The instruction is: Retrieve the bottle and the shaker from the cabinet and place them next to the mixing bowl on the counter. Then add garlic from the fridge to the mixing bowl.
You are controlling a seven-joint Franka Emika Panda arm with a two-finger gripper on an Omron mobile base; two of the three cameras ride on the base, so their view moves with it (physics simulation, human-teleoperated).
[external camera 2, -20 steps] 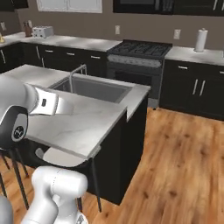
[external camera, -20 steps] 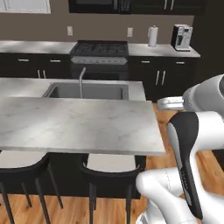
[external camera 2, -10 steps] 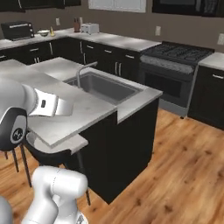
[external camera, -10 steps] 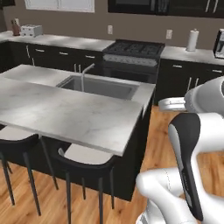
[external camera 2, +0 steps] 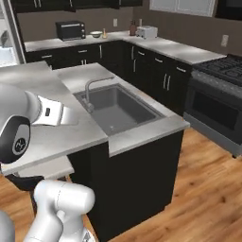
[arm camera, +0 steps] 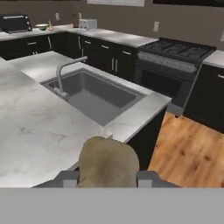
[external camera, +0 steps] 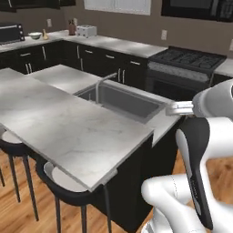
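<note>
Hand view shows my gripper (arm camera: pixel 108 178) closed on the garlic (arm camera: pixel 108 164), carried above the tabletop (arm camera: pixel 35 127) beside the sink (arm camera: pixel 94 94) for transport.

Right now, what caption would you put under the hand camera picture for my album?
Fingers carry the tan garlic past the island sink toward the far counter.

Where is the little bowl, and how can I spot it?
Look along the back counter by the wall to the black toaster oven. Just beside it sits the mixing bowl, pale and round, unlike the boxy white toaster farther along.
</note>
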